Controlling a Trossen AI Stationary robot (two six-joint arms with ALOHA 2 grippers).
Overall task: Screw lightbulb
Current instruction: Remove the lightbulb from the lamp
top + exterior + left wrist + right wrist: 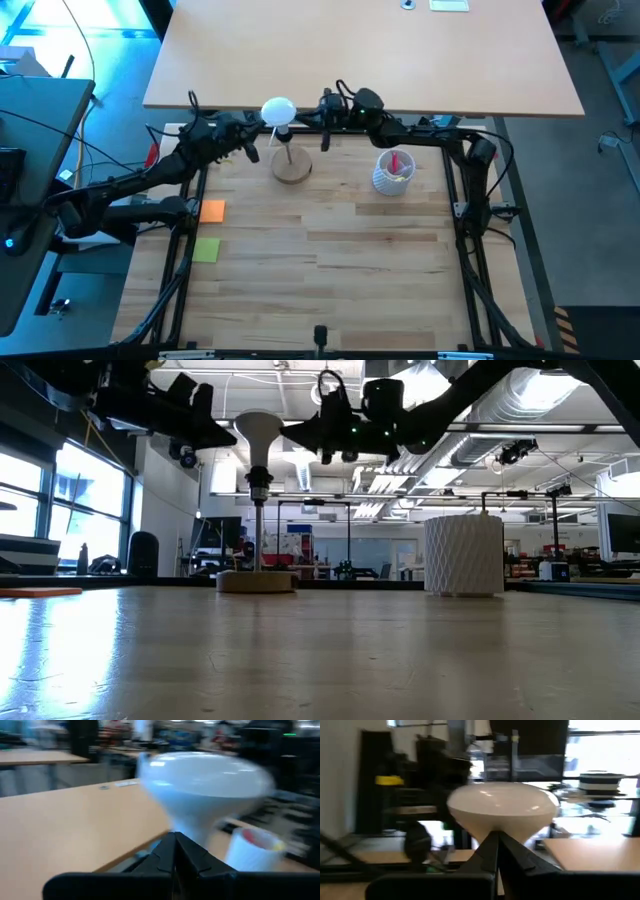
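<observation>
The white lightbulb point(278, 110) stands upright with its neck in the black socket point(260, 485) on top of the post of the round wooden base point(292, 167). My left gripper point(260, 127) is shut, with its tip at the bulb's left side. My right gripper point(300, 124) is shut, with its tip at the bulb's right side. Each wrist view shows shut fingertips point(175, 842) point(497, 840) in front of the bulb's tapering underside point(192, 820) point(492, 822). My left gripper's shut tip comes level from the table's left at the bulb's taper point(246, 440); I cannot tell whether it touches. My right gripper's shut tip comes level from the table's right at the bulb's taper; I cannot tell whether it touches.
A white ridged cup point(393, 170) with pink items stands to the right of the base. An orange note point(212, 210) and a green note point(206, 250) lie at the table's left. A second, lighter table point(360, 50) stands behind.
</observation>
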